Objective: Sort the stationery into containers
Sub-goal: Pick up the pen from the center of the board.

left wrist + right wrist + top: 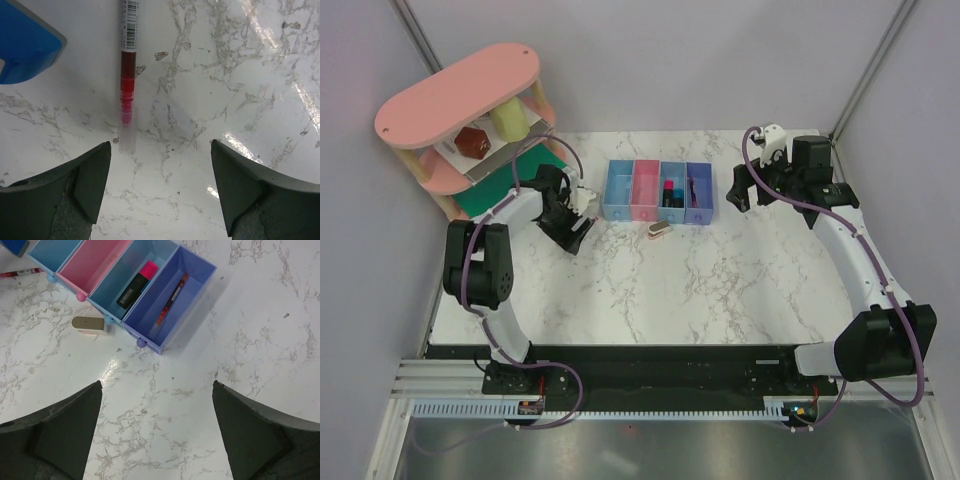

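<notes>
Four bins stand in a row: light blue (619,190), pink (646,190), light blue (672,190), violet (699,192). A black marker with a pink cap (134,287) lies in the third bin. A thin red pen (170,302) lies in the violet bin (192,285). A beige stapler-like block (658,231) lies on the table in front of the bins. A red pen with a clear cap (127,95) lies on the marble left of the bins. My left gripper (160,145) is open and empty, its left finger close to the pen's cap end. My right gripper (156,385) is open and empty, right of the bins.
A pink oval tiered shelf (460,95) stands at the back left, on a flat green board (510,195). A blue block shows left of the pen. Grey walls enclose the marble table (720,290).
</notes>
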Robot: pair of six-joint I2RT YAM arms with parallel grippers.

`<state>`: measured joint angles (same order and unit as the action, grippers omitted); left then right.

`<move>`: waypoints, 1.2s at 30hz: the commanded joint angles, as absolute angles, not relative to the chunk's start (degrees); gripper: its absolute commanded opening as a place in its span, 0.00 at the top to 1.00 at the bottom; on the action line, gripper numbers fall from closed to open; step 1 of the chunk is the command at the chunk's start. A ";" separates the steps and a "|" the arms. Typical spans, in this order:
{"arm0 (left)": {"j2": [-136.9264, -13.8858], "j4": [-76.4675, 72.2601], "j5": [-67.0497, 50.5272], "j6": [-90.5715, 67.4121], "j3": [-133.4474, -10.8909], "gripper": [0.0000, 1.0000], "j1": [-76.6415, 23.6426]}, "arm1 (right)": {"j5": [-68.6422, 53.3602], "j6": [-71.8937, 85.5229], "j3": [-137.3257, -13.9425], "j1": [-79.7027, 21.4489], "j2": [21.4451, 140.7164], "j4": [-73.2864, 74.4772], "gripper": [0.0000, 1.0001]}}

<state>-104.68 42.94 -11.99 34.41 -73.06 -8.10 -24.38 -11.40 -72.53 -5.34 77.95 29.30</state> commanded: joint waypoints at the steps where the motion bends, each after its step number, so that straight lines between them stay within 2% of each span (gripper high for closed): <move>1: -106.87 38.59 -10.64 37.62 -71.63 0.14 -7.38 | -25.93 -11.78 -72.25 -5.01 76.38 28.92 0.02; 5: -108.54 37.36 -10.72 37.62 -71.72 0.19 -7.03 | -27.50 -11.08 -71.28 -5.01 77.17 28.92 0.02; 9: -110.21 36.91 -11.69 37.36 -71.19 0.39 -7.03 | -29.88 -9.67 -69.26 -5.36 79.27 29.27 0.02; 17: -110.83 36.56 -15.03 37.62 -68.65 0.53 -7.03 | -29.88 -9.67 -68.47 -5.54 79.28 29.09 0.02; 20: -110.48 36.74 -16.26 37.79 -67.77 0.62 -7.03 | -29.79 -9.58 -68.47 -5.45 79.10 29.09 0.02; 23: -110.13 36.74 -17.57 38.06 -67.15 0.78 -7.03 | -29.88 -9.23 -68.55 -5.54 78.93 29.09 0.02; 24: -109.87 37.00 -18.19 38.14 -66.89 0.88 -7.12 | -29.88 -9.23 -68.64 -5.45 78.93 29.18 0.02; 27: -108.81 38.14 -19.85 38.67 -66.36 0.98 -7.12 | -29.71 -8.97 -68.91 -5.45 78.58 29.27 0.02; 32: -105.21 43.76 -23.28 40.25 -66.53 0.98 -7.56 | -28.57 -9.23 -69.69 -5.45 77.44 29.79 0.02; 36: -99.94 52.89 -33.36 40.34 -71.61 0.98 -7.91 | -26.81 -8.88 -69.26 -5.36 76.47 29.79 0.02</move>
<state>-105.25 40.88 -19.66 38.52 -68.60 -6.83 -27.94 -9.41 -68.14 -5.41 79.31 30.48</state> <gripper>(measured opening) 0.058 0.982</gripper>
